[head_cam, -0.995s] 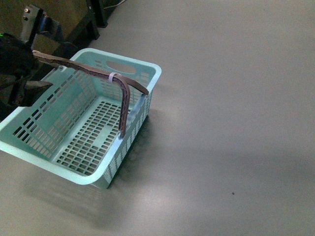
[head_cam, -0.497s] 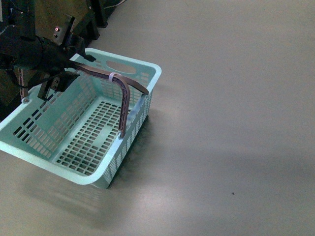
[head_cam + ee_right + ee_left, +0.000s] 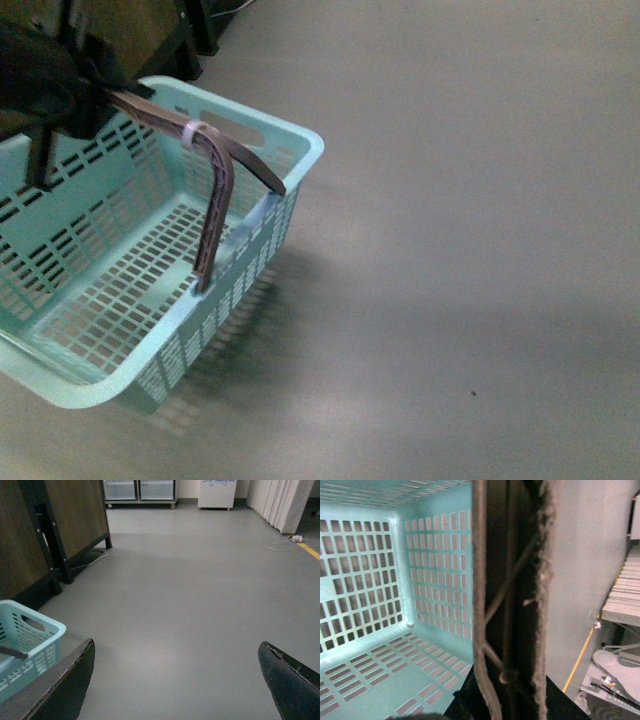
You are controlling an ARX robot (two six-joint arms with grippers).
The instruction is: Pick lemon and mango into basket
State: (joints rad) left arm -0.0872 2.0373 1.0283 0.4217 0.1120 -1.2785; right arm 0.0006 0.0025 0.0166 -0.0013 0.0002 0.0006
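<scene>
Starting nearest: right gripper (image 3: 175,687), fingers spread wide, nothing between them; it hangs over bare floor, apparently kept free for the fruit.

Left gripper (image 3: 55,80), dark and partly out of the front view. The handle (image 3: 215,225) runs straight into it, and the left wrist view shows the same strap (image 3: 480,580) passing close through the claw. Judged clamped on the handle, though the fingertips themselves are not visible.

White tie (image 3: 193,133), wrapped round the handle at its bend.

Basket (image 3: 300,150), light teal, slotted walls and floor. It hangs tilted from the gripped handle, near corner low, and seems clear of the ground, with its shadow beneath. Interior (image 3: 440,570) holds nothing. Its rim also shows in the right wrist view (image 3: 30,627).

Lemon: not in view. Mango: not in view. Neither picked; the task looks barely begun.

Floor (image 3: 480,200), plain grey.

Dark panelled stand (image 3: 30,540) beyond the basket.

Glass-fronted cabinets (image 3: 140,489), farthest, against the back wall.
</scene>
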